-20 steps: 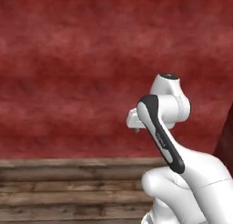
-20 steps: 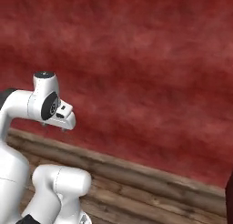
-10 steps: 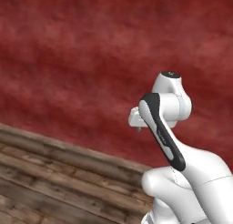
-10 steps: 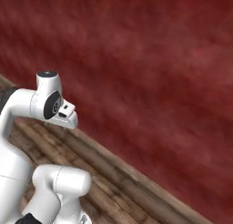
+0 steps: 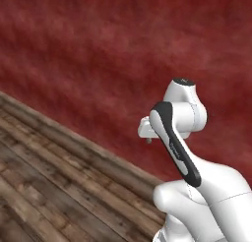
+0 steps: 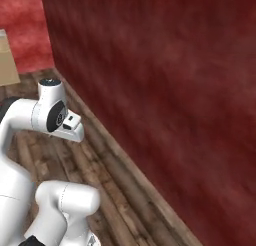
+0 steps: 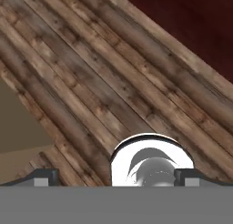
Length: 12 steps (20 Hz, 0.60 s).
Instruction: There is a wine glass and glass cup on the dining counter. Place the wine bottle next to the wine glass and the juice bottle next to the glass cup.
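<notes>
The wine glass, glass cup, wine bottle, juice bottle and dining counter are all out of view. My arm is folded close over the base, with the hand (image 5: pixel 146 130) held in front of a dark red wall (image 5: pixel 98 59). From the other side the hand (image 6: pixel 73 128) hangs over the plank floor. In the hand view my gripper (image 7: pixel 116 177) points down at the floor. Its two dark fingertips (image 7: pixel 45 176) stand far apart, open, with nothing held between them.
A dark red wall (image 6: pixel 165 90) runs close along the right, meeting a wooden plank floor (image 5: pixel 54 187). A beige panel (image 6: pixel 7 60) stands at the far left end of the floor. A beige surface (image 7: pixel 18 132) also lies at the left of the hand view.
The whole picture has swung: the base has turned, so the wall now slants and more floor shows. The arm keeps its folded pose and the gripper stays open.
</notes>
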Tool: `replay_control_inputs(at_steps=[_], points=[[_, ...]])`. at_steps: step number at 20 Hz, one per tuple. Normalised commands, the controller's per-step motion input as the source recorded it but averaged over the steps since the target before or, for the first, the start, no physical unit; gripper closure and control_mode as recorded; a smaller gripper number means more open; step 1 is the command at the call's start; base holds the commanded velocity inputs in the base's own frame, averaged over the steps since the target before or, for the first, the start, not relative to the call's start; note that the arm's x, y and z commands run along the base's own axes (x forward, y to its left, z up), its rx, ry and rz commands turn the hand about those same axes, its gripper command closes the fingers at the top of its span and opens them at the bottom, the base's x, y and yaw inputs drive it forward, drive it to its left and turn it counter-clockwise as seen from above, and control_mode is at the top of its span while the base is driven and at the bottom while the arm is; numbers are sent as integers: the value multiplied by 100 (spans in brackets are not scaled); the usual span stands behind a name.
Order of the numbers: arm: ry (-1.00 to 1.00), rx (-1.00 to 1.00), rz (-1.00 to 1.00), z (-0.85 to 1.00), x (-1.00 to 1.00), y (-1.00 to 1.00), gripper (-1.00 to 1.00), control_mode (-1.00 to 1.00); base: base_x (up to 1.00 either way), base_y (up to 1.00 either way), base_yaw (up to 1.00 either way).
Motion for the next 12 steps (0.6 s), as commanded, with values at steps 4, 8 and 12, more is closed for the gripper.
replay_control_inputs(at_steps=[4, 8, 12], points=[[0, 0, 0, 0, 0, 0, -100, 100, 66, -12, 43], [0, 0, 0, 0, 0, 0, -100, 100, 71, -14, 37], [0, 0, 0, 0, 0, 0, -100, 100, 77, -16, 33]])
